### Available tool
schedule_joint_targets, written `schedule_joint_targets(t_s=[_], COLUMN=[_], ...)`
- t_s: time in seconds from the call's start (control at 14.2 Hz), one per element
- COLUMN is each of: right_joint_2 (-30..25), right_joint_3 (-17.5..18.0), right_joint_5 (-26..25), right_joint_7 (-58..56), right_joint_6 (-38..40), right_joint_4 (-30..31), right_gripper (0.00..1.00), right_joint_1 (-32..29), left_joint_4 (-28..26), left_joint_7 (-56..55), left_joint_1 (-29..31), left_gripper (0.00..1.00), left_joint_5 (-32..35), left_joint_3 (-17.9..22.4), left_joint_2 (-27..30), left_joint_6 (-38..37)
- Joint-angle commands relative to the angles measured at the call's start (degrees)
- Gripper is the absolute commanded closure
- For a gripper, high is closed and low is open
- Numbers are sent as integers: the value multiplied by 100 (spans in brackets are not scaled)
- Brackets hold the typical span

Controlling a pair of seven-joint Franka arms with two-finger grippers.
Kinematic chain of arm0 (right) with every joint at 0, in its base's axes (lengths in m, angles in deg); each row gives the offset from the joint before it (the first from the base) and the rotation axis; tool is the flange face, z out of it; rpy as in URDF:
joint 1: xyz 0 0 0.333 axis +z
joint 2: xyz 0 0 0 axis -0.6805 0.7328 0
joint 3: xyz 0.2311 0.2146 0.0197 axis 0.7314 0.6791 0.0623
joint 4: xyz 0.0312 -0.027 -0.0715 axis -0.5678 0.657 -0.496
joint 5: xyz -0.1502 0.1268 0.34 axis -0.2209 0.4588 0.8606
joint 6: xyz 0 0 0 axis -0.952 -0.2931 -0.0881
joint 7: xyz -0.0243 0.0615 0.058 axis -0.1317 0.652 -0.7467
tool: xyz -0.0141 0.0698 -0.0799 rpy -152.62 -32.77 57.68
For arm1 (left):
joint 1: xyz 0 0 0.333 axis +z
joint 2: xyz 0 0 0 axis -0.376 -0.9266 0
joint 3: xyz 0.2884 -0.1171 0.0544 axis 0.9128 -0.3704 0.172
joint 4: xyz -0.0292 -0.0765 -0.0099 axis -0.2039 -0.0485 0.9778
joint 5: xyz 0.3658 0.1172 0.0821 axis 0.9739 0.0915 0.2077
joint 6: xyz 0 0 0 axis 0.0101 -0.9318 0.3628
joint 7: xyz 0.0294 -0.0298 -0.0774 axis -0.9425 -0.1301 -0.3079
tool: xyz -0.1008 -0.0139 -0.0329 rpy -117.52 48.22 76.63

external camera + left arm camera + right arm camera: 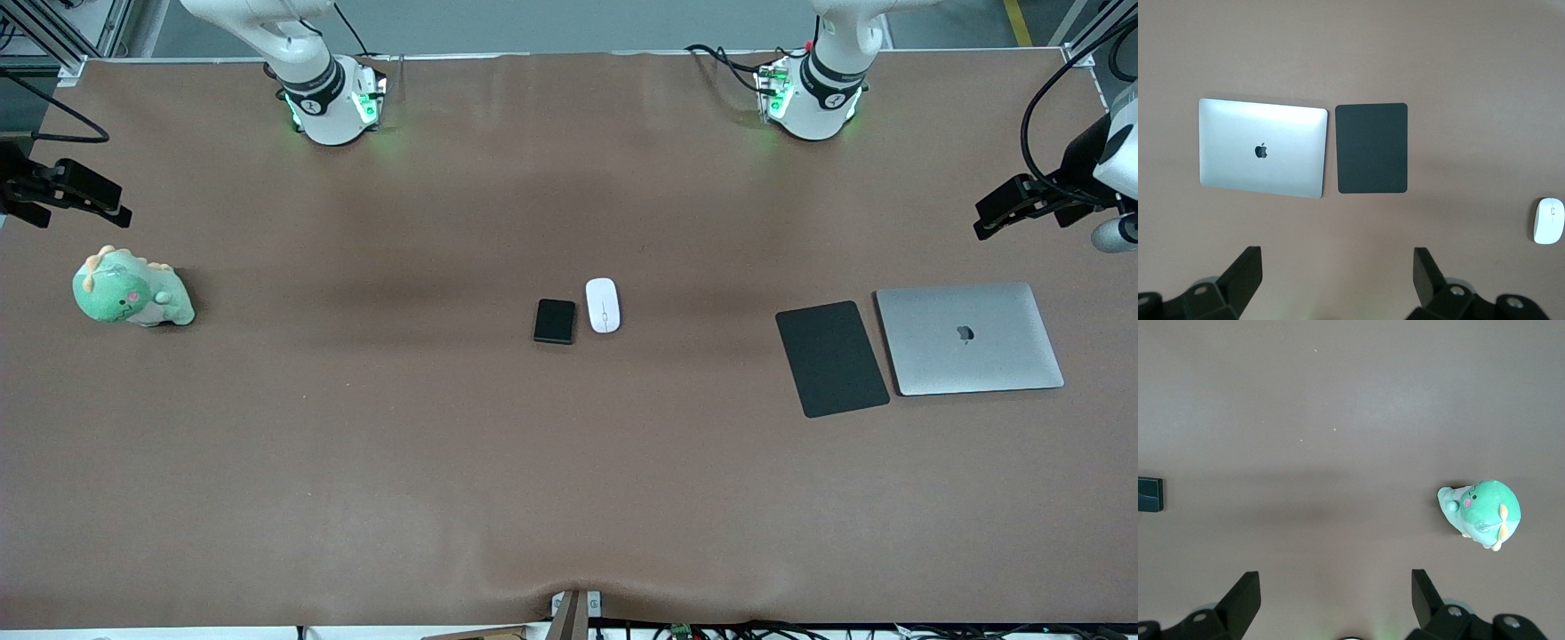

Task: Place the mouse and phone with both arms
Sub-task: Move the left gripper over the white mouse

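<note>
Right now both arms wait, raised high above the table (356,462), neither touching anything. The left gripper (1338,280) hangs with its fingers (1245,277) spread wide and empty, over the brown cloth at the left arm's end. Under it lie a closed silver laptop (1262,148) and a thin black pad (1372,148), side by side with a narrow gap between them. The right gripper (1336,600) is likewise wide open and holds nothing, over bare cloth at the right arm's end, with a green plush toy (1481,512) lying on the table below it.

At mid-table, the mouse (602,305) and the phone (555,321) lie flat, just beside each other and apart by a sliver. The mouse sits on the side toward the left arm's end and a touch farther from the front camera than the phone. Both are well apart from the pad and laptop at one end and from the plush at the other. From the left wrist view the mouse shows at the frame's edge; from the right wrist view only part of the phone peeks in.
</note>
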Motion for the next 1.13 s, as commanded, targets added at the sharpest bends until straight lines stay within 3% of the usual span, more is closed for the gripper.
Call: schedule_joint_targets(t_s=[0.0,0.21,0.57,0.78,1.06], right_joint_2=[-2,15,15,24,85], right_joint_3=[27,45,45,36,19], right_joint_5=[46,46,46,2,-42], right_joint_7=[-41,-32,-23,-50,-76], right_joint_6=[40,31,5,-4,49], right_joint_4=[-51,-51,-51,-51,-33], right_gripper=[0,0,0,0,0], right_joint_1=[15,138,130,69,33], left_joint_4=[63,168,291,186,89], left_joint_7=[93,84,-12,-607,-1503], left_joint_1=[49,40,-143,-608,-1530], left_gripper=[0,0,0,0,0], left_joint_5=[-116,-124,-220,-248,-230], left_joint_3=[1,1,-156,-376,-386], left_joint_2=[49,5,-574,-952,-1532], left_joint_6=[-121,-121,-8,467,993])
